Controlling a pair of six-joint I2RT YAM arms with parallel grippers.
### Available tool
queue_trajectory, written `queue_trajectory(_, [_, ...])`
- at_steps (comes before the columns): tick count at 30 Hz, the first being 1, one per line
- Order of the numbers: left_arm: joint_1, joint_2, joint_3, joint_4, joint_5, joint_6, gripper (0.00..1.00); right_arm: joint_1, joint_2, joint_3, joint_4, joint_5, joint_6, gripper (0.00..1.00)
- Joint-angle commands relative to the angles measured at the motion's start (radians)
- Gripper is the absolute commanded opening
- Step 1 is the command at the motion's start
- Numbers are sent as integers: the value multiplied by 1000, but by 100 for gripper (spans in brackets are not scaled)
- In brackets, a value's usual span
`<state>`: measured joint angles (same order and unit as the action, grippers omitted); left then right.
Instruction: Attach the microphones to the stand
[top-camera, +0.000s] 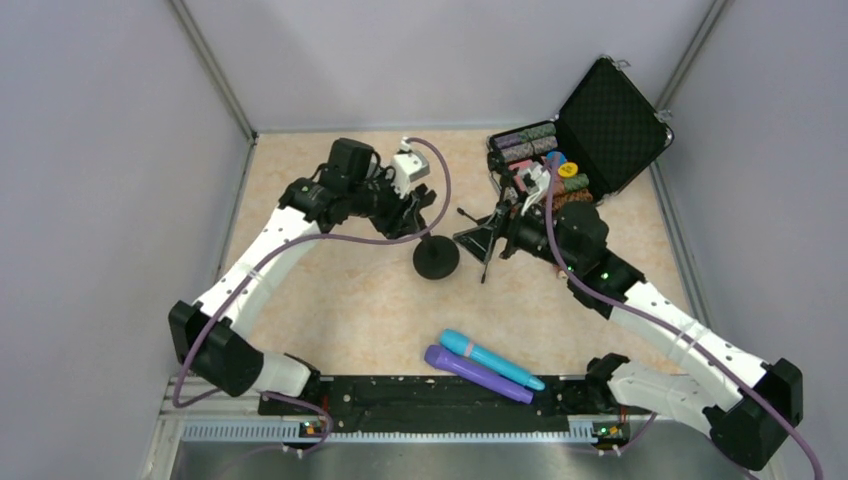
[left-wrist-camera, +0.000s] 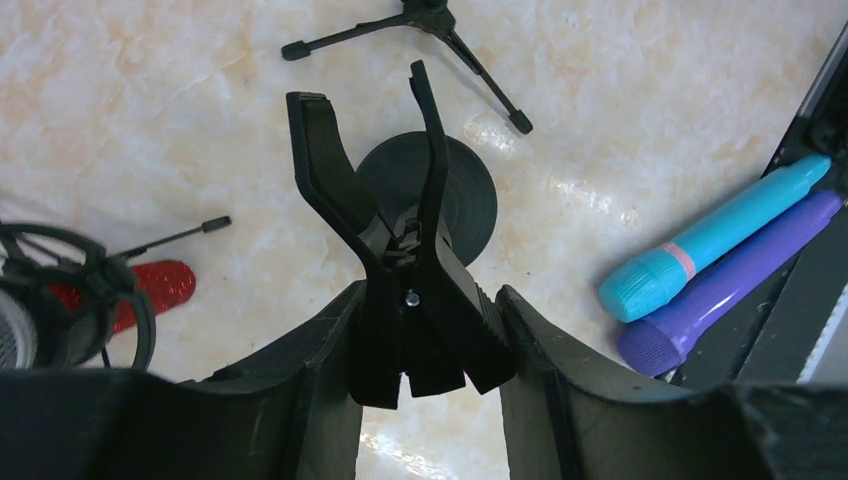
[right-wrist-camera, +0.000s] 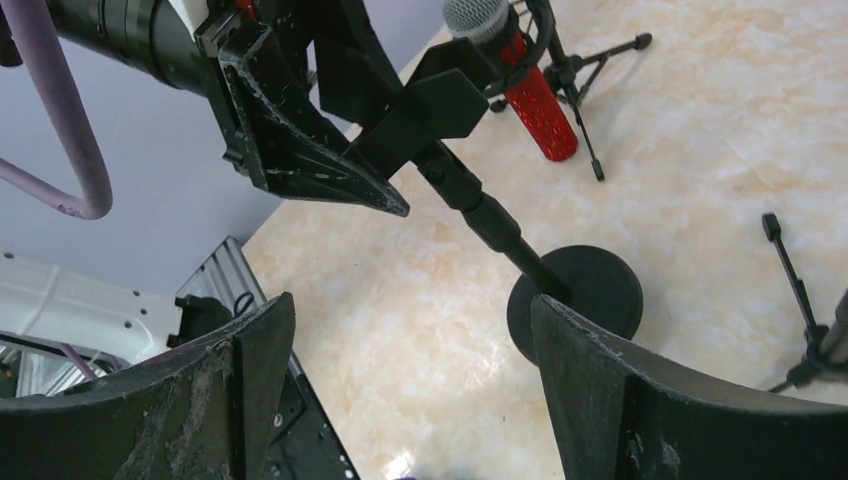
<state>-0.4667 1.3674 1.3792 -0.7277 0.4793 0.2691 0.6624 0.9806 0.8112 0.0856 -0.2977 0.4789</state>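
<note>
The stand is a black pole on a round base, topped by a spring clip. My left gripper is shut on the clip's handles, and the clip's jaws stand spread with nothing in them. The glittery red microphone with a silver head sits in a small tripod holder beyond the stand; its red body also shows at the left of the left wrist view. The light blue microphone and the purple microphone lie side by side near the front rail. My right gripper is open and holds nothing, just right of the stand.
An open black case with rolls of chips stands at the back right. Small black tripods stand beside the round base. A black rail runs along the near edge. Grey walls close in the table on three sides.
</note>
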Motion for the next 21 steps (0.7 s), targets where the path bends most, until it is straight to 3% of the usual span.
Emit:
queue_trajectory(1, [-44,66,118,-27,61,181,0,-14,-50,-26,-42,32,-7,86])
queue_trajectory(8, [-103,158,190,-164,28,387,0,-14,-60,-76,-76,10,8,86])
queue_trajectory(21, [-166,207,194,-206,-83,530,0,-13,-69,-120,-146,42,-35,86])
